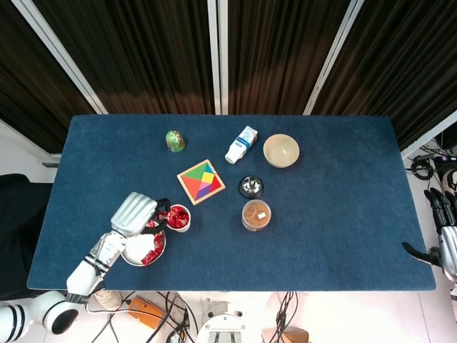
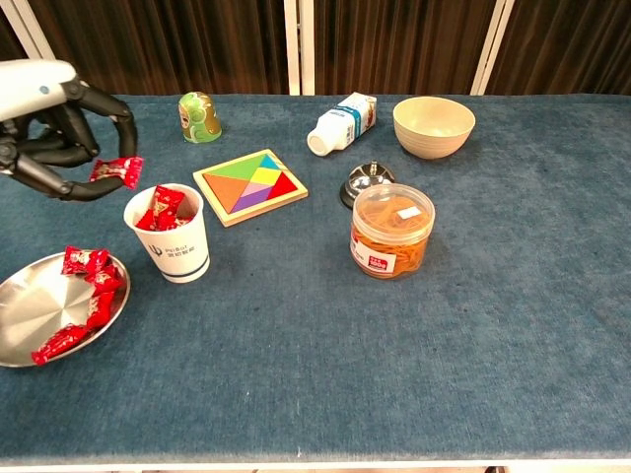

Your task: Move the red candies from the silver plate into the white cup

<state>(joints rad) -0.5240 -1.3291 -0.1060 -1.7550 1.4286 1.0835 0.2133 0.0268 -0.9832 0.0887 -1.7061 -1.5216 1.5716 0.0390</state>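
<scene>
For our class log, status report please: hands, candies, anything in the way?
Left hand pinching one red candy just above the white cup. Right hand idle off the table edge. More candies on silver plate. Path clear.

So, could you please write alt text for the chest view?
The left hand holds a red candy just above a white cup already containing candies. More lie on the silver plate beside it, on a blue table.
</scene>
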